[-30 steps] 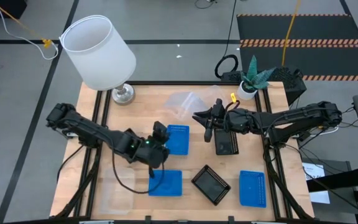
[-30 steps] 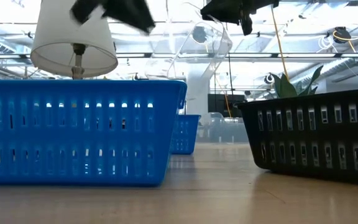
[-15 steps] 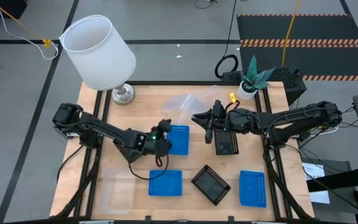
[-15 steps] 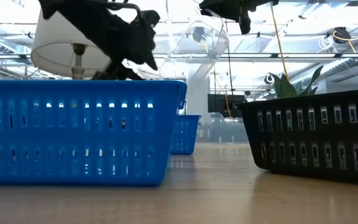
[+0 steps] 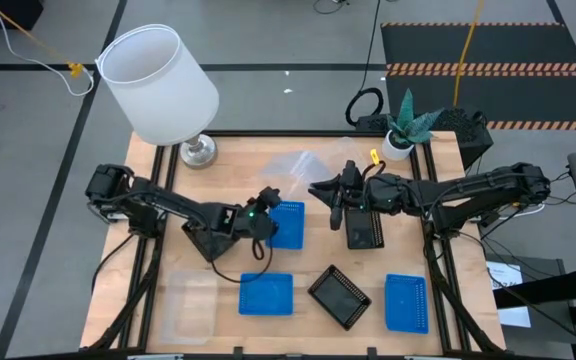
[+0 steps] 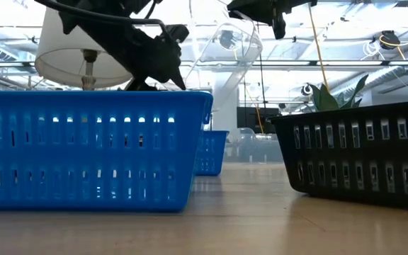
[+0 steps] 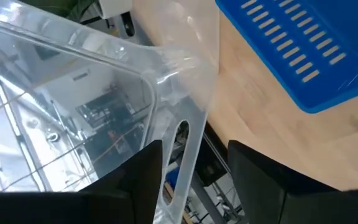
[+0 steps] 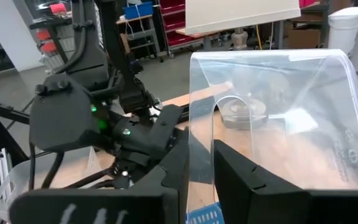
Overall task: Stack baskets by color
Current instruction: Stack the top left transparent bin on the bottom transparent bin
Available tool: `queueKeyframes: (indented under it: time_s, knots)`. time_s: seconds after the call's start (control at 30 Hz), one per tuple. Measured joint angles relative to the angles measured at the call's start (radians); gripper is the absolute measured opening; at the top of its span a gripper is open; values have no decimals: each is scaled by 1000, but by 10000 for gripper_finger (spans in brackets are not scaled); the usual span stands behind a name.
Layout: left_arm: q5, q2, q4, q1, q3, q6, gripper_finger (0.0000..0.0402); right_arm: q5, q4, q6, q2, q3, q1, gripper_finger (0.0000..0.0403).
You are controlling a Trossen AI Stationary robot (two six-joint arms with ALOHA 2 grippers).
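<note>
My right gripper (image 5: pixel 334 203) is pinched on the wall of a clear basket (image 5: pixel 298 168) and holds it raised and tilted above the table's far middle, over bare wood. My left gripper (image 5: pixel 268 205) has its fingers spread on either side of the same clear basket's wall, just beside a blue basket (image 5: pixel 286 222). Another blue basket (image 5: pixel 266 293) lies near the front edge.

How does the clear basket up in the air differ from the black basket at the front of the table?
The clear basket is see-through and held aloft, tilted, by the right end effector; the black basket is opaque and rests flat on the table, untouched. Both are small rectangular trays.
</note>
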Motion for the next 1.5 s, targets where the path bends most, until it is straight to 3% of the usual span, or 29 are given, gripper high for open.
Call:
queueKeyframes:
  time_s: [0.2, 0.7, 1.1, 1.27, 1.5]
  knots:
    - [25, 0, 13, 37, 0, 23, 173, 0, 0, 0, 0, 0, 0, 54]
    - [71, 0, 22, 53, 0, 3, 13, 0, 0, 8, 0, 0, 0, 55]
    - [63, 0, 13, -9, 0, -86, 7, 0, 3, 3, -1, 0, 0, 57]
    - [58, 0, -27, -38, 0, -198, 4, 1, -3, -39, -1, 0, 1, 101]
    - [43, 0, -70, -69, 1, -346, 4, -20, -28, -82, -28, 0, 1, 213]
